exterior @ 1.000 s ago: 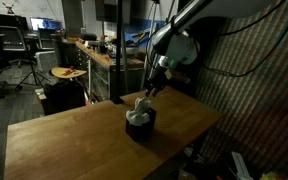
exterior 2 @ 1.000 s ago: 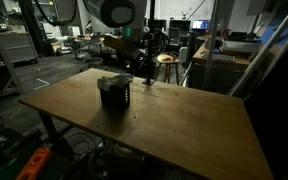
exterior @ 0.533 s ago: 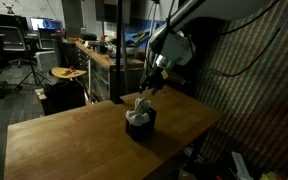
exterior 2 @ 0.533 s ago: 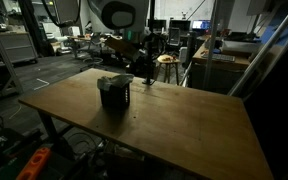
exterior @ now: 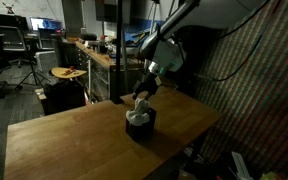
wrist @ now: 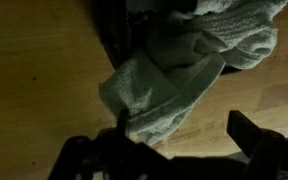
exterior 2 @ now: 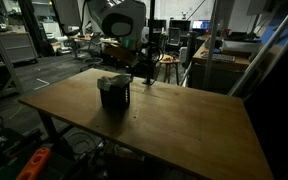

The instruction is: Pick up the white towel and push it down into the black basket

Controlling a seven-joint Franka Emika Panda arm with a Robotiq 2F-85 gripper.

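At the left of the wrist view lay the bare wooden tabletop (wrist: 34,70). Next to it rose the dark wall of the black basket (wrist: 112,40). Right of that, the white towel (wrist: 189,65) sat bunched in the basket, and 1 thick fold seemed to spill over the near side toward the tabletop. In both exterior views the towel showed as a pale lump above the basket's rim (exterior: 139,108) (exterior 2: 112,81), so it looked only partly pushed in.

The gripper (wrist: 174,142) hung just above the towel. Its 2 fingers were spread wide at the bottom corners of the wrist view, with nothing clamped between them.

The risks from here were easy to judge. A downward push landing on the overhanging fold rather than on the centre could tip the small, light basket or skate it across the tabletop. A finger could also catch in the thin slotted sides. If the fingers shut on loose cloth while rising, they could drag the towel back out.

No brand, label or writing could be read on the towel, the basket or the arm, since the pictures were too dark.
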